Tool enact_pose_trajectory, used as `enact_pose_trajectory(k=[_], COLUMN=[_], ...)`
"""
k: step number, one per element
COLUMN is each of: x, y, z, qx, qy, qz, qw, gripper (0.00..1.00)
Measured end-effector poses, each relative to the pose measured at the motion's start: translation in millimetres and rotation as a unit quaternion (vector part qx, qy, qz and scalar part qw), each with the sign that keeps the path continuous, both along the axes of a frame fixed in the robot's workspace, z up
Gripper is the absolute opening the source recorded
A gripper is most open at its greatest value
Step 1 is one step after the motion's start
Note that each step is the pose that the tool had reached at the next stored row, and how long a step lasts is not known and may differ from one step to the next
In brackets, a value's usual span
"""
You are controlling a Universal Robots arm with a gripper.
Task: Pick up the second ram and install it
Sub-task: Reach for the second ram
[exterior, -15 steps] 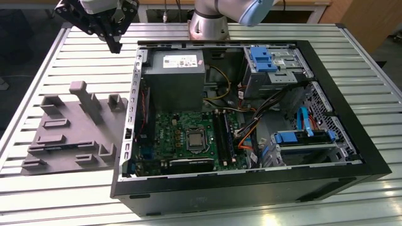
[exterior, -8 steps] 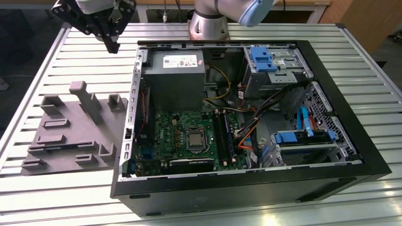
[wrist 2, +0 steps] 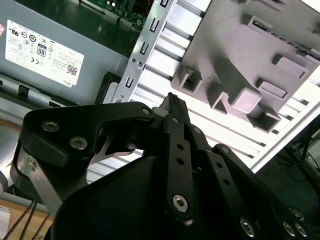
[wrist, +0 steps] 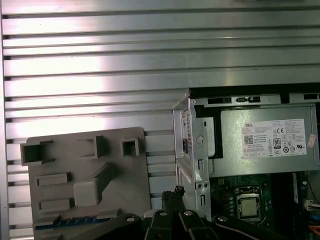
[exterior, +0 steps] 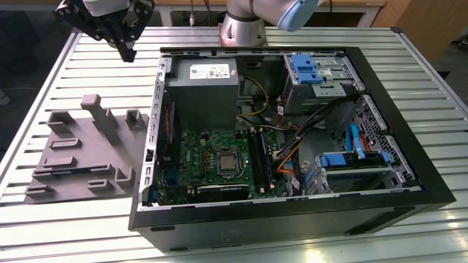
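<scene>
Hovering tool (exterior: 129, 56) near open case (exterior: 292, 222) holding green board (exterior: 208, 145)

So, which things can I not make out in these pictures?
First wrist view: what may be the second ram, a thin strip on the grey block, is partly hidden by the gripper; too small to confirm.
Exterior view: board slots too small to tell filled or empty.

We hold our arm (exterior: 252, 19) stretched toward the exterior view's left, with the claw (exterior: 129, 53) raised high and pointing down, its fingers (wrist 2: 172, 107) pressed together tip to tip.
</scene>
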State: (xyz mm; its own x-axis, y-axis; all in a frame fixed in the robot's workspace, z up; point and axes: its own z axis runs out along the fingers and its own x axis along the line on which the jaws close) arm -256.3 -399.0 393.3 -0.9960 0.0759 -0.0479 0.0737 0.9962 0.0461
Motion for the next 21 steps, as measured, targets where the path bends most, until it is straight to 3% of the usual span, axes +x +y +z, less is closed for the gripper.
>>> enact_pose_trajectory(k=[21], x=[-14.7], y=[0.0], z=[0.0], qx=[0.0], qy=[-0.0013], qz=[0.0], qw=[1.0], gripper=[0.11])
